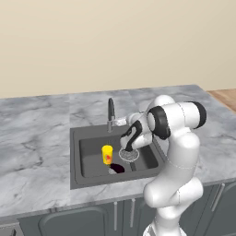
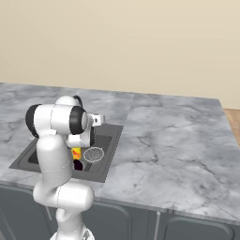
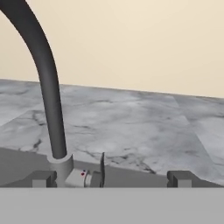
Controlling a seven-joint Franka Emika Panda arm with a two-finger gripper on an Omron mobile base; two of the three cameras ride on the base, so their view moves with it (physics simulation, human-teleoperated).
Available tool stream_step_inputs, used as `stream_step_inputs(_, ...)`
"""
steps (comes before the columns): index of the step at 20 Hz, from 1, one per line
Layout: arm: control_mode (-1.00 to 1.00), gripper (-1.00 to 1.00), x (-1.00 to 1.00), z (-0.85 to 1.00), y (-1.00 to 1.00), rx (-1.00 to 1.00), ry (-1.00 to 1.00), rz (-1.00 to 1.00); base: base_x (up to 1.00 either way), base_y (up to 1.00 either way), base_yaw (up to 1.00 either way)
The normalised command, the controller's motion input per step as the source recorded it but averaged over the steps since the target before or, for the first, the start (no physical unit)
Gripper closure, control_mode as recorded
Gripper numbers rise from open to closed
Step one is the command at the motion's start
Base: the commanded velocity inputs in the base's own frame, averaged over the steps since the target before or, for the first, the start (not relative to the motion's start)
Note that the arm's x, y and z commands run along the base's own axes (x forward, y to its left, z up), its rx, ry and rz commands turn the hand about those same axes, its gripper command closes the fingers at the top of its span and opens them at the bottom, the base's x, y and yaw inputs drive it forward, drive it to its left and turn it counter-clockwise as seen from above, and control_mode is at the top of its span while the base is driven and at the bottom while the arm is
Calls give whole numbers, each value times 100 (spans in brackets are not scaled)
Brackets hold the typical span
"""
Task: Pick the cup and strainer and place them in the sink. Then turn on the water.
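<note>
Since both items already sit inside the basin, we read the grey-white marble counter (image 1: 37, 138) as finished with for carrying, and the work now gathers at its back edge. Sunk into it, the dark grey square sink (image 1: 76, 159) holds the two placed things well clear of the rim, which we judge was the aim: low on the floor they cannot roll off.

Behind the sink stands the thin dark arched gooseneck tap (image 1: 111, 113), with no stream of water falling from it. Our white arm bends forward over the basin's right side so that the end effector (image 3: 111, 178) faces the tap base; in the hand view its two dark tips stand wide apart and grip nothing, framing the small silver lever (image 3: 83, 177) beside the spout's foot. We take that spread as preparation for pushing the lever.

Lying near the arm, the round grey fine-mesh strainer (image 1: 129, 154) rests on the sink floor, its handle hidden. Just left of it, the small bright yellow cup (image 1: 107, 154) stands upright.
</note>
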Motion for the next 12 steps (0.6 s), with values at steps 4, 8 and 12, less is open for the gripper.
stream_step_inputs(4,-100,-100,0,-26,0,0,-3,0,0,0,0)
stream_step_inputs(8,-100,-100,0,-27,0,0,-5,0,0,0,0)
stream_step_inputs(12,-100,-100,0,-29,0,0,-8,0,0,0,0)
